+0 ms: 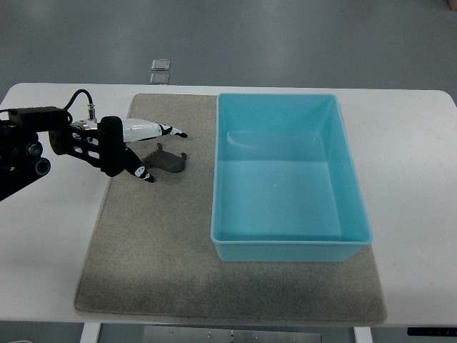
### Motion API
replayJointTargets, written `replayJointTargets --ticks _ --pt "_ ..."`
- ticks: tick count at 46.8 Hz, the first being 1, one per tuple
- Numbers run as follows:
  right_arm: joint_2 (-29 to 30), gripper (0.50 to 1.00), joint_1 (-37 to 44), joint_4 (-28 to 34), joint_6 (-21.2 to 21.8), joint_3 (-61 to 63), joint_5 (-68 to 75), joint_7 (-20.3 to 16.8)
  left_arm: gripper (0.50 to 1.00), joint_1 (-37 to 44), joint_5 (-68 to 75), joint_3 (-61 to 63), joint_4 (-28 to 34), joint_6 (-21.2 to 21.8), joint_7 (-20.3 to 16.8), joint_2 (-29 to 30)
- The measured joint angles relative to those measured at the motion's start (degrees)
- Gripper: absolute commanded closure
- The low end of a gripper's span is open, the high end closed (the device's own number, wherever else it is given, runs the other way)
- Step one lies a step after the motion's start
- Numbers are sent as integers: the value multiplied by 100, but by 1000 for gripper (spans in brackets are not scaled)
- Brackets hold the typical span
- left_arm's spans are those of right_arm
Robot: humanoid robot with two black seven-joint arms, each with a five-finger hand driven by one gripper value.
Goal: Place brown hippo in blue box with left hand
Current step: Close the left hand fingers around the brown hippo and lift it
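Grey floor, white table [414, 164], beige mat [143, 264]; left hand [146, 146], fingers spread, beside brown hippo [166, 158].

This looks like a robot test room, like a lab. The floor [285, 36] is plain, smooth and grey, with no rug or home things on it. At about 11 o'clock two small metal plates [158, 70] sit flat in the floor. A big white table [414, 164] fills most of the view. It is set up very neatly, with a grey mat [143, 264] in the middle. At 9 o'clock a black robot arm [32, 146] with a wire [77, 95] on it reaches in over the table. It is a place for trying out robots, not for living.
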Motion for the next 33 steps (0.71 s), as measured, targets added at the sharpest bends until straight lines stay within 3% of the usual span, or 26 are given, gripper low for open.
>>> replayJointTargets --ticks 12,15,19,24,28,33 --pt "0 564 -2 0 0 0 0 0 724 -35 250 0 9 2 2 -27" --pt "0 564 -1 0 0 0 0 0 791 -43 252 0 6 2 1 -32" --pt "0 564 -2 0 0 0 0 0 808 -57 259 0 4 2 0 -33" --pt "0 564 -2 0 0 0 0 0 872 -62 261 0 3 2 0 -27" --pt "0 564 -2 0 0 0 0 0 885 -62 261 0 3 2 0 -25" --pt "0 564 1 0 0 -1 0 0 952 -61 268 0 -10 -5 0 -24"
